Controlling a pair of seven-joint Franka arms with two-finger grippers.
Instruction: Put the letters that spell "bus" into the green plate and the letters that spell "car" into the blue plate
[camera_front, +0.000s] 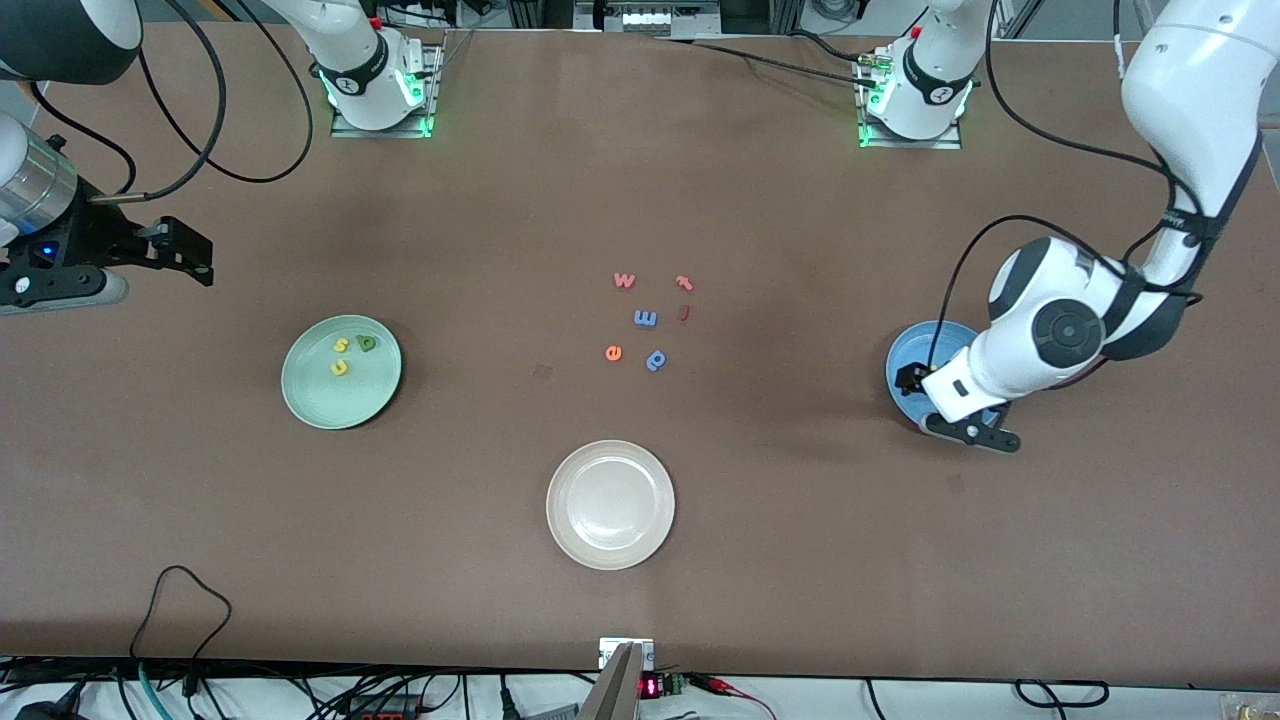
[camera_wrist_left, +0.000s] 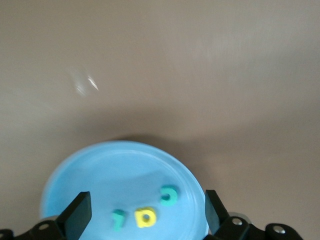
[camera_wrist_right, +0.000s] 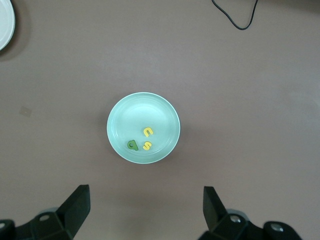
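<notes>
In the green plate (camera_front: 341, 372), toward the right arm's end of the table, lie a green "b" (camera_front: 367, 343), a yellow "s" (camera_front: 340, 345) and a yellow "u" (camera_front: 340, 367), close together and clear of the rim. In the blue plate (camera_wrist_left: 100, 170), toward the left arm's end, the left wrist view shows a teal "c" (camera_wrist_left: 168, 195), a yellow "a" (camera_wrist_left: 146, 217) and a teal "r" (camera_wrist_left: 118, 220), I think, though that one is blurred. The left gripper (camera_wrist_left: 145, 212) hangs low over this plate, its fingers (camera_wrist_left: 77, 215) spread wide with nothing between them. The right gripper (camera_wrist_right: 145, 212) waits well up over the table, jaws apart and empty, with bare brown tabletop all around the green plate.

Between the two plates sit the loose letters: a pink "w" (camera_front: 624, 280), a red "t" (camera_front: 685, 283), a blue "m" (camera_front: 646, 318), a small dark red letter, an orange "e" (camera_front: 614, 352) and a blue "p" (camera_front: 656, 360). Nearer the front camera stands an off-white plate (camera_front: 610, 505), holding nothing.
</notes>
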